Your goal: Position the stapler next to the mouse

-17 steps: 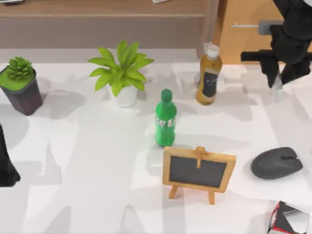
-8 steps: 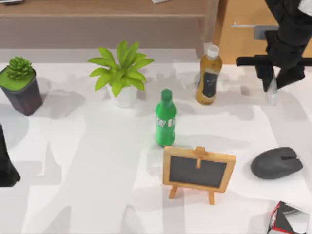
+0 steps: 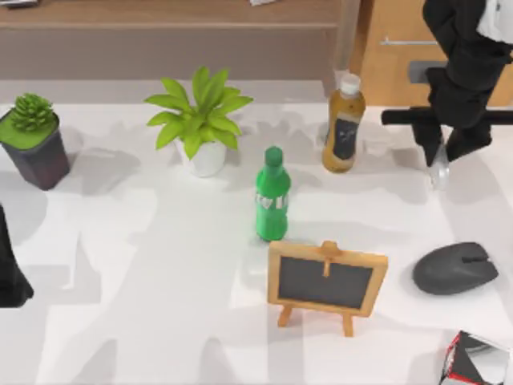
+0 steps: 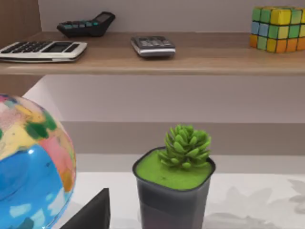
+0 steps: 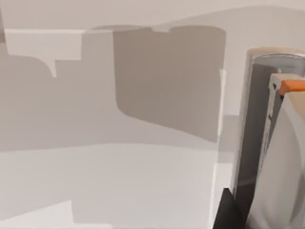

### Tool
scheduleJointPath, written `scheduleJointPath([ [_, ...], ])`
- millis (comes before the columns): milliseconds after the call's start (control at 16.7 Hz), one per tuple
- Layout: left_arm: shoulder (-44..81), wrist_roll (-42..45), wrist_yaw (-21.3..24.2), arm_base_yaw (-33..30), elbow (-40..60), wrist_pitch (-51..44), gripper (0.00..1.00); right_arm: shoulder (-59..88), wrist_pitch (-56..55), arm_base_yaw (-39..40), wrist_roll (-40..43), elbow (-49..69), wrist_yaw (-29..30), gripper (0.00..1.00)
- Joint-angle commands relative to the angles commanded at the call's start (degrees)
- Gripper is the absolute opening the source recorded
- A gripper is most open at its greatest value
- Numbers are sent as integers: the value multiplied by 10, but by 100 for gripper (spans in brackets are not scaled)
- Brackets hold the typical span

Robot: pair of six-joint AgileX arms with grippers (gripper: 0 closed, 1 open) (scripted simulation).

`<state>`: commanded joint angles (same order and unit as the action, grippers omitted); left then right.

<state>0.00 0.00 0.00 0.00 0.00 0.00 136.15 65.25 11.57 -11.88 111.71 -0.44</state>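
Note:
The dark grey mouse [image 3: 454, 268] lies near the table's right edge, to the right of a small chalkboard. My right gripper [image 3: 446, 147] hangs over the back right of the table, behind the mouse, shut on the stapler [image 3: 438, 172], a pale grey body that sticks down below the fingers. The right wrist view shows the stapler [image 5: 267, 143] close up, grey and white with an orange part, over the white tabletop. My left arm [image 3: 10, 273] is parked at the table's left edge.
A wooden-framed chalkboard [image 3: 327, 278] stands at front centre with a green bottle [image 3: 272, 195] behind it. A yellow-brown bottle [image 3: 343, 124], a leafy plant [image 3: 200, 120] and a succulent pot [image 3: 32, 136] line the back. A red-and-white box [image 3: 473, 361] sits at the front right corner.
My right arm has moved left and toward the front of the table, carrying the stapler closer to the mouse. The left arm has not moved.

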Motion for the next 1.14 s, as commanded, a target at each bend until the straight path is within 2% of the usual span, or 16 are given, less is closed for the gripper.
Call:
scheduleJointPath([
  [780, 0, 0, 0, 0, 0, 0, 100, 0, 0, 0, 0, 0, 0, 98],
  [1140, 0, 0, 0, 0, 0, 0, 100, 0, 0, 0, 0, 0, 0, 100],
])
